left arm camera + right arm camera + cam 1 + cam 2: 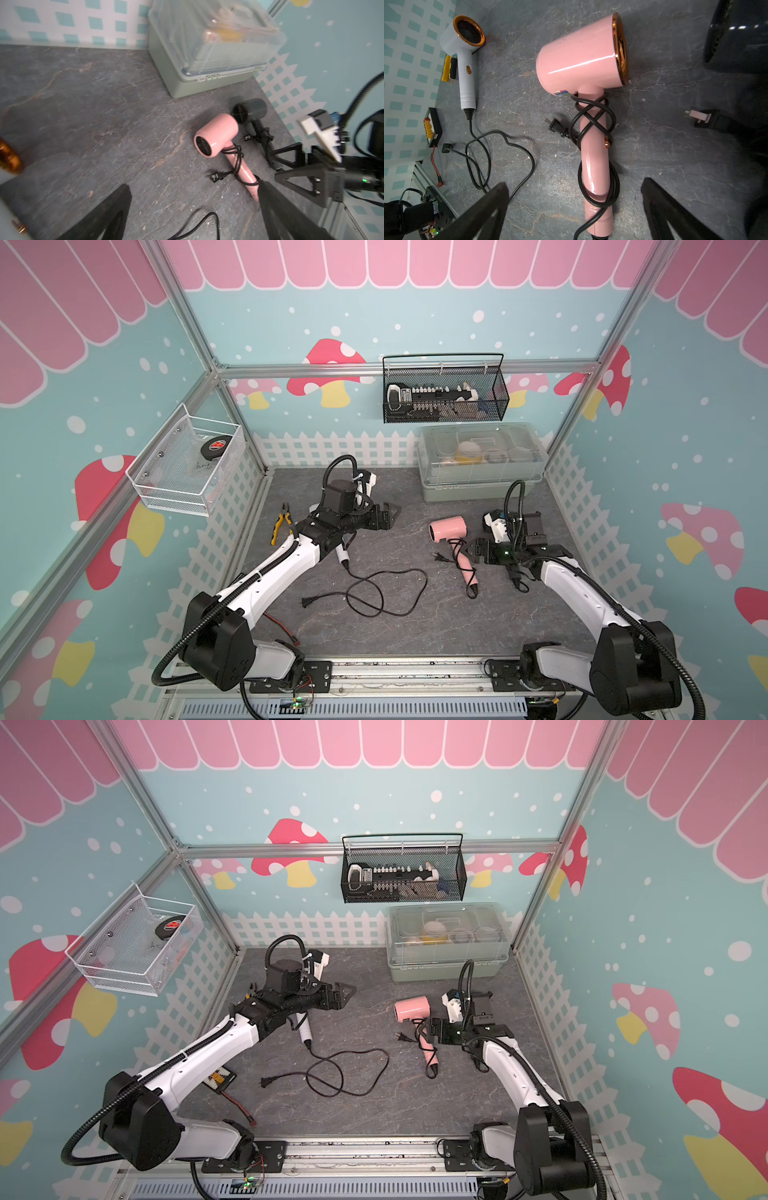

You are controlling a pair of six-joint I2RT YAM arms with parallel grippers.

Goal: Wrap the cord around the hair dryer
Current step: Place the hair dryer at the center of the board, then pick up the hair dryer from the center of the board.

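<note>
The pink hair dryer (446, 529) (581, 62) lies on the grey table. Its black cord (593, 116) is looped several times around the handle, and the plug (556, 127) rests beside it. My right gripper (473, 552) (574, 187) is open, with its fingers raised near the handle and not touching it. My left gripper (394, 512) (193, 187) is open and empty, raised left of the pink dryer. A white hair dryer (466, 62) lies under my left arm, its cord (386, 593) loose on the table. A dark hair dryer (249, 110) lies by my right arm.
A lidded storage box (482, 485) stands at the back right. Pliers (281, 526) lie by the left wall, and a small charger (218, 1079) near my left arm. A black wire basket (444, 414) and a white mesh basket (187, 489) hang on the walls.
</note>
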